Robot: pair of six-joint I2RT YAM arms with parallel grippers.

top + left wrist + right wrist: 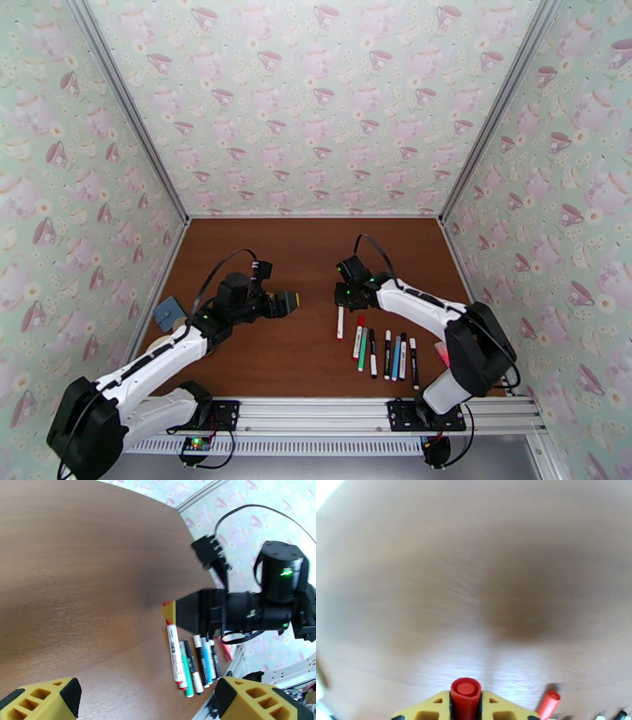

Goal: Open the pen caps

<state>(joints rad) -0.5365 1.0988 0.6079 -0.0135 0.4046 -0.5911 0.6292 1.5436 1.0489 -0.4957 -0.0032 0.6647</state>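
Jaws of the right gripper [343,300] pinch a red cap [465,693] at lower centre of frame; left gripper [146,699] jaws stand spread wide.

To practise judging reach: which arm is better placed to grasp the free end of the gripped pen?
Left, probably: the left gripper is open, empty and pointed toward the pen, whose red end the right gripper clamps.

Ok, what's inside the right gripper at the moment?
A red pen cap, seen end-on, clamped between the right gripper's yellow fingers. From above, a white pen extends from the gripper toward the arm bases. The fingers cover the cap's sides, but its joint with the barrel shows just below them.
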